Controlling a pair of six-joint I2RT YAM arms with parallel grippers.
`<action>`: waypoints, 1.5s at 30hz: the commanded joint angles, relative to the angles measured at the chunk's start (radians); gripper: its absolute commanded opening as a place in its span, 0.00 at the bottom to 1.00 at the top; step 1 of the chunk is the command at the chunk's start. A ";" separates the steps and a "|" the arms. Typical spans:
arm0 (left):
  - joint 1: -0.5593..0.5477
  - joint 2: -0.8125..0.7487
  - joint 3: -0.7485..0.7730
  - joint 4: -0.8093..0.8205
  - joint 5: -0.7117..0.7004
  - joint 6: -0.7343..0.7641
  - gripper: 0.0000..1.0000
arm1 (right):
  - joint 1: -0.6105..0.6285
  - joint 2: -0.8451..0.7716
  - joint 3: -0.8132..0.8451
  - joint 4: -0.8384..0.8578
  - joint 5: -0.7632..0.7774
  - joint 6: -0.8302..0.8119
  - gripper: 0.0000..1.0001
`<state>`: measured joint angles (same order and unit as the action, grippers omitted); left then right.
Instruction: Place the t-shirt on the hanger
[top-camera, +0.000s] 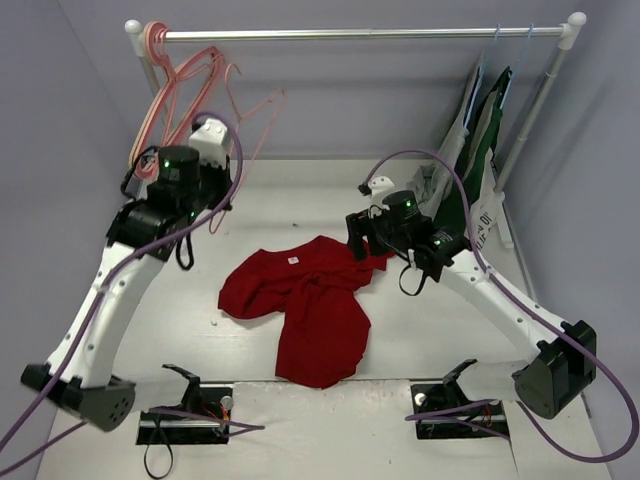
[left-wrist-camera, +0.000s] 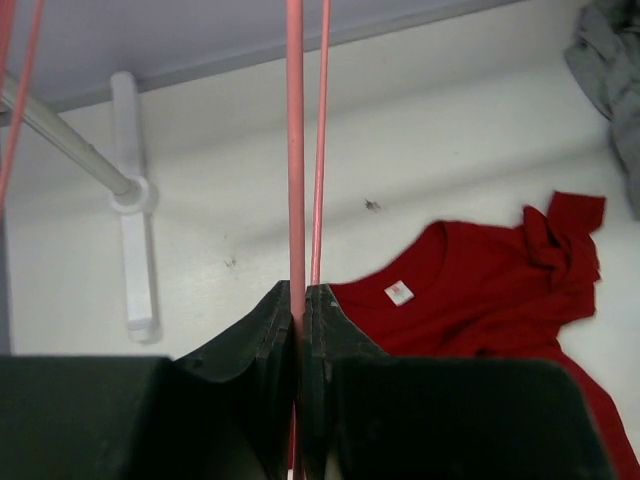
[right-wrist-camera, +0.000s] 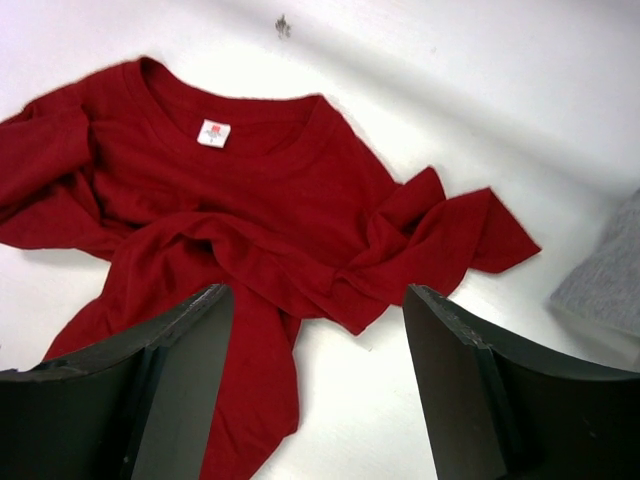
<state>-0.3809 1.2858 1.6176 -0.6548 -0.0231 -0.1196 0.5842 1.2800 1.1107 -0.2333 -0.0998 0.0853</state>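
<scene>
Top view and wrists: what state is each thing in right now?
t-shirt: crumpled on the table, not on the hanger.
hanger: pinched in the left gripper.
left gripper: shut on the hanger.
right gripper: open, above the t-shirt.
spare pink hangers: hooked on the rail.
green garment: hanging from the rail.

The red t-shirt (right-wrist-camera: 270, 220) is seen crumpled on the table (right-wrist-camera: 480, 90); the right gripper (right-wrist-camera: 315, 375) is held open above it.

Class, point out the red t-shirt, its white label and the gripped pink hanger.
Bright red short-sleeved t-shirt (top-camera: 320, 320): top view, lower body.
Small white neck label (right-wrist-camera: 213, 133): right wrist view, its centre.
Thin salmon-pink hanger (left-wrist-camera: 295, 150): left wrist view, its rod.
</scene>
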 joint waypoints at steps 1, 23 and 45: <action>-0.016 -0.130 -0.092 0.011 0.101 -0.017 0.00 | 0.006 -0.011 -0.034 0.043 0.018 0.042 0.68; -0.033 -0.405 -0.647 -0.114 0.281 -0.018 0.00 | 0.063 0.625 0.383 0.029 0.166 0.347 0.38; -0.033 -0.373 -0.716 -0.066 0.342 -0.052 0.00 | 0.072 0.884 0.545 0.006 0.281 0.358 0.12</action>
<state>-0.4107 0.9119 0.8890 -0.7803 0.2920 -0.1612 0.6498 2.1826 1.6218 -0.2436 0.1234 0.4442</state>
